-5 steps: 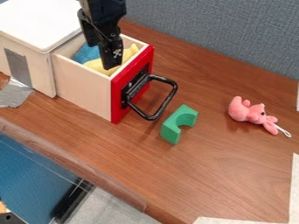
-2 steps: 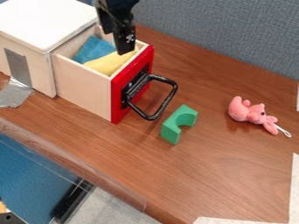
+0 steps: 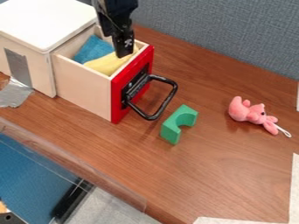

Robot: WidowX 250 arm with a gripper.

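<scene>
One black gripper [image 3: 123,53] hangs down from the top edge, its tip over the yellow thing [image 3: 106,64] in the open drawer [image 3: 83,87]; how wide it stands I cannot tell, nor whether they touch. The yellow thing's long axis slants from lower left to upper right, toward the drawer's red front [image 3: 116,103], with a blue cloth [image 3: 92,49] beside it, nearer the white-topped box [image 3: 43,22]. The black handle [image 3: 165,102] juts out toward the right. Near it on the bench [image 3: 222,175], a green block [image 3: 172,127] has its long axis rising to the upper right, its curved notch facing lower right. Well apart, a pink plush toy [image 3: 255,114] stretches from upper left to lower right, its white loop [image 3: 284,131] at the lower end.
</scene>
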